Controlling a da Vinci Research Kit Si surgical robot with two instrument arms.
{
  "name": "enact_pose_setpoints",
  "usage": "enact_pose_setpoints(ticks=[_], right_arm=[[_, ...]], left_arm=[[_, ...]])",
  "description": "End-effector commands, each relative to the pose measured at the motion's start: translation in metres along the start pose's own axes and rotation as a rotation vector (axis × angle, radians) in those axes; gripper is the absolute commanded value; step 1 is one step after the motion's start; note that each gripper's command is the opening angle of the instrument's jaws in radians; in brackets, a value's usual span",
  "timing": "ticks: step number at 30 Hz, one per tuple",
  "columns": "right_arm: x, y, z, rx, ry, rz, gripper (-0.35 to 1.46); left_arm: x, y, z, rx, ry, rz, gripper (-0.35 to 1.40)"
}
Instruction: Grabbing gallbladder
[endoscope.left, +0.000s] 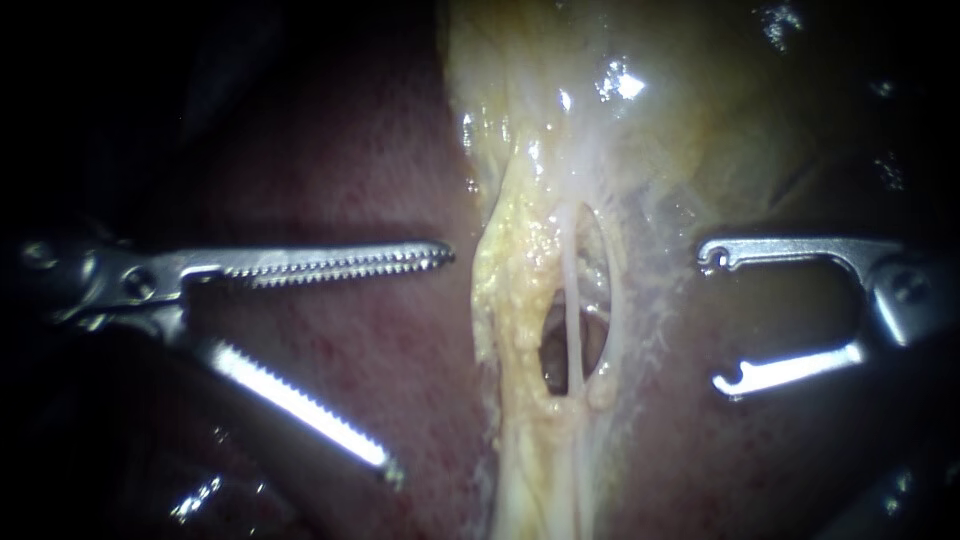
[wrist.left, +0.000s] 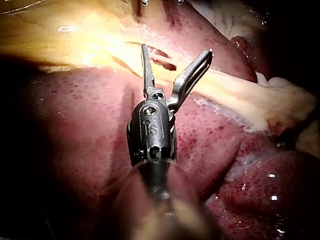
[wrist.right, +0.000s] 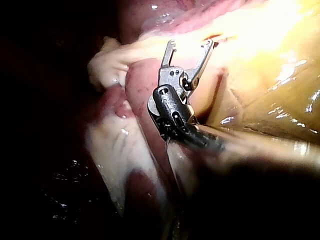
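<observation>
In the endoscope view, the left instrument (endoscope.left: 418, 360) reaches in over the dark red liver (endoscope.left: 330, 170). Its two toothed jaws are spread wide, one lying level and the other angled down, and nothing is held between them. The tip of the level jaw lies just beside a pale yellow band of fatty tissue (endoscope.left: 510, 270) that runs down the middle of the view; a narrow gap separates them. The right instrument (endoscope.left: 718, 320) faces it from the far side of the band. Its smooth, hooked-tip jaws are also parted and empty, and they stand near the band's edge without touching it. The band has an oval opening (endoscope.left: 555, 350), and a thin whitish tube (endoscope.left: 572, 300) runs lengthwise through it. The gallbladder (endoscope.left: 700, 120) is the glistening tan mass above, where the band widens. It lies well apart from both sets of jaws and is ungripped.
</observation>
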Motion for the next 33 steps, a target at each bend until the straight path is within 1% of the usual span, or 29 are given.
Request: enact_pose_setpoints(ticks=[1,4,7,10,12,13,15,17,18,22,23,27,33], right_arm=[[0.0,0.0,0.0,0.0,0.0,0.0,0.59],[0.0,0.0,0.0,0.0,0.0,0.0,0.59],[0.0,0.0,0.0,0.0,0.0,0.0,0.59],[0.0,0.0,0.0,0.0,0.0,0.0,0.59],[-0.0001,0.0,-0.0001,0.0,0.0,0.0,0.59],[-0.0001,0.0,0.0,0.0,0.0,0.0,0.59],[-0.0001,0.0001,-0.0001,0.0,0.0,0.0,0.59],[-0.0001,0.0001,-0.0001,0.0,0.0,0.0,0.59],[-0.0001,0.0001,-0.0001,0.0,0.0,0.0,0.59],[-0.0001,0.0,-0.0001,0.0,0.0,0.0,0.59],[-0.0001,0.0,-0.0001,0.0,0.0,0.0,0.59],[-0.0001,0.0,-0.0001,0.0,0.0,0.0,0.59],[-0.0001,0.0001,-0.0001,0.0,0.0,0.006,0.59]], left_arm=[[-0.0001,0.0,-0.0001,0.0,0.0,0.0,1.01],[-0.0003,0.0001,-0.0003,-0.012,0.001,-0.002,1.01],[-0.0008,0.0006,-0.0006,-0.056,0.008,-0.006,1.01],[-0.0015,0.0017,-0.0011,-0.105,0.01,-0.056,0.96],[-0.0018,0.0025,-0.0012,-0.126,0.011,-0.067,0.96],[-0.0018,0.0029,-0.0012,-0.133,0.012,-0.07,0.94],[-0.0016,0.0037,-0.0011,-0.151,0.012,-0.091,0.89],[-0.0013,0.0044,-0.0007,-0.159,0.021,-0.104,0.89],[-0.001,0.0047,-0.0004,-0.162,0.027,-0.111,0.86],[-0.0002,0.0055,0.0008,-0.17,0.047,-0.14,0.82],[0.0,0.0056,0.0011,-0.173,0.046,-0.151,0.81],[0.0009,0.0059,0.0024,-0.181,0.069,-0.184,0.77],[0.0025,0.0061,0.0037,-0.19,0.099,-0.208,0.72]])
